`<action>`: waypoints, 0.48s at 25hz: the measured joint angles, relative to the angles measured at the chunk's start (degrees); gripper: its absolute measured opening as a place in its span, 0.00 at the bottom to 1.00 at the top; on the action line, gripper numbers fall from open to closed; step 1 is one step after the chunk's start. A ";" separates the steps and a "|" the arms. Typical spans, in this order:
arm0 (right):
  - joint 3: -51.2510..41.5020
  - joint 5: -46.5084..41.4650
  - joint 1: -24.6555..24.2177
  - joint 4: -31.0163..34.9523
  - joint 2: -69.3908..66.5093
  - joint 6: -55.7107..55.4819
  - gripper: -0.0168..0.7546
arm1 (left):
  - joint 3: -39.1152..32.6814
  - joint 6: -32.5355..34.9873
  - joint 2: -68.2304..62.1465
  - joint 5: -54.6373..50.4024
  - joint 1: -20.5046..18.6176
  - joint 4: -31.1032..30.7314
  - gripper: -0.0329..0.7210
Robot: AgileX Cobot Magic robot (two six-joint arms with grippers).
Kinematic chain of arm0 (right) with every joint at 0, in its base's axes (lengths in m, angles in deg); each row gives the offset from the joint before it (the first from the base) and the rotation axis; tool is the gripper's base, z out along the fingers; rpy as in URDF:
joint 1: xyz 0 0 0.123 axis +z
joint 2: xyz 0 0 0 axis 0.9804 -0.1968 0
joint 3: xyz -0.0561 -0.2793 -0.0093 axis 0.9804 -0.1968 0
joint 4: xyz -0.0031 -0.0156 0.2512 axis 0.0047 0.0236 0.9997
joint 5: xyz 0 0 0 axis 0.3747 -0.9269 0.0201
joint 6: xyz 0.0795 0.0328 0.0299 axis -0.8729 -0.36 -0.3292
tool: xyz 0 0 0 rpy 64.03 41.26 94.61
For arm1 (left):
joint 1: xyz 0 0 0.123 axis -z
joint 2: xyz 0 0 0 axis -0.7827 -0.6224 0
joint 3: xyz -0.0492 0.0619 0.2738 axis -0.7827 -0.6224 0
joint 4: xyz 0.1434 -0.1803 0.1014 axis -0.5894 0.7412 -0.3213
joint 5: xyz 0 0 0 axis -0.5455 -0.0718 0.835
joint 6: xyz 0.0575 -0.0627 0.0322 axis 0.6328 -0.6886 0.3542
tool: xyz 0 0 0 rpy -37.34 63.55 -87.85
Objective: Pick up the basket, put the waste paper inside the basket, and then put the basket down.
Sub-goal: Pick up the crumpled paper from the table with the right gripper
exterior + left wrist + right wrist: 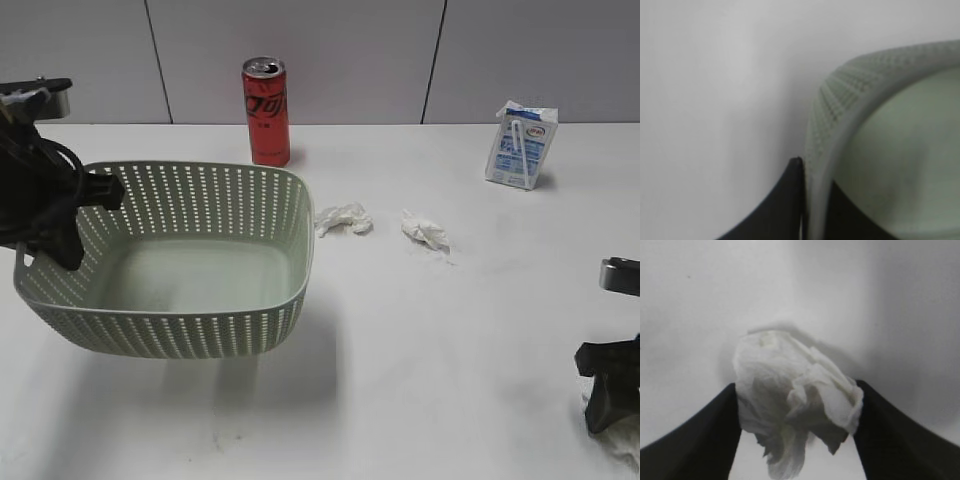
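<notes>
A: What is the basket (200, 260) made of?
B: Pale sage-green plastic, rectangular with rounded corners, its walls pierced by rows of small slots and its floor smooth. It fills the left-centre of the exterior frame, tilted, with a shadow on the white matte surface (420, 380) beneath it.

A: And the left tool (60, 225)?
B: Black and angular, at the left edge of the frame, pinching the basket's left rim. In the left wrist view the wall (815, 165) runs up between two dark fingers (785, 200) at the bottom of the frame, one on each side of it.

A: The waste paper?
B: Soft crumpled white tissue. One wad (343, 219) lies just right of the basket's far corner, a second (425, 232) a little further right, both on the surface. A third wad (795, 400) fills the centre of the right wrist view.

A: Is the right tool (612, 405) holding it?
B: Its two dark fingers (695, 440) are still closing on both sides of that wad. In the exterior view the tool sits low at the lower right edge, with white tissue beneath it.

A: Anything else?
B: A red metal drink can (266, 110) stands upright behind the basket, and a blue-and-white drink carton (521, 145) stands at the upper right.
</notes>
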 joint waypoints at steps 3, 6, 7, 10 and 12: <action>0.86 -0.03 0.00 -0.20 -0.86 -0.09 0.49 | 0.00 0.00 0.00 -0.05 0.00 -0.13 0.05; 1.24 0.27 0.00 -0.08 -1.20 -0.03 0.21 | 0.00 0.00 0.00 -0.05 0.00 -0.13 0.05; 1.36 0.25 0.00 0.21 -1.20 0.29 0.13 | 0.00 0.00 0.00 -0.05 0.00 -0.19 0.05; 1.43 0.52 0.06 0.51 -0.70 1.48 0.09 | 0.00 0.00 0.00 -0.05 0.00 -0.19 0.05; 1.03 0.84 0.69 0.56 0.95 2.81 0.08 | 0.00 0.00 0.00 -0.12 0.00 -0.19 0.05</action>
